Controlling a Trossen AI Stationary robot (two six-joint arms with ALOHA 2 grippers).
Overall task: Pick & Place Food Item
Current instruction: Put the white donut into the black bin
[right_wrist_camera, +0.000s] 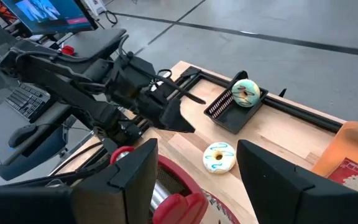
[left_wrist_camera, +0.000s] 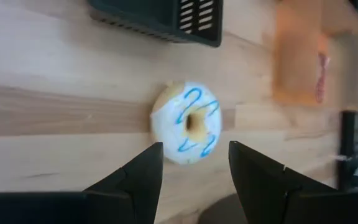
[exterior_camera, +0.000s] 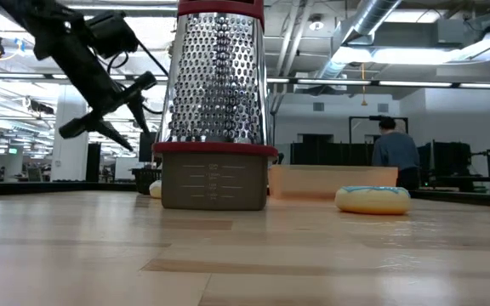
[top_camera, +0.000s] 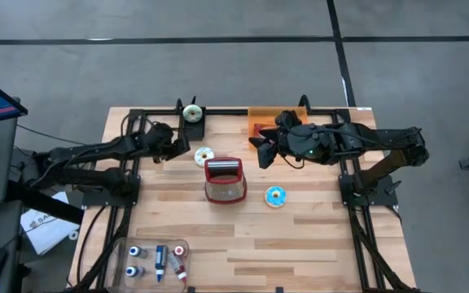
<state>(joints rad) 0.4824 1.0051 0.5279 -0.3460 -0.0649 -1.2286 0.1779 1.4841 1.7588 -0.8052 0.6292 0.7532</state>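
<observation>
A white donut with blue icing lines (top_camera: pixel 204 155) (left_wrist_camera: pixel 188 121) lies flat on the wooden table, left of the orange tray (top_camera: pixel 265 122). My left gripper (top_camera: pixel 182 149) (left_wrist_camera: pixel 194 168) hovers open just left of this donut, slanting down at it and touching nothing. A second donut with blue icing (top_camera: pixel 275 195) (exterior_camera: pixel 373 199) lies on the table right of the grater. A green-iced donut (top_camera: pixel 191 112) (right_wrist_camera: pixel 246 93) sits in a small black basket at the far edge. My right gripper (top_camera: pixel 260 153) (right_wrist_camera: pixel 197 180) hangs open, high above the table near the orange tray.
A metal box grater with a red handle and base (top_camera: pixel 225 179) (exterior_camera: pixel 215 110) stands mid-table between the two arms. A clear tray with small bottles (top_camera: pixel 157 260) lies at the near left. A black frame rail (top_camera: pixel 234 110) runs along the far edge. A person (exterior_camera: pixel 394 149) stands in the room behind.
</observation>
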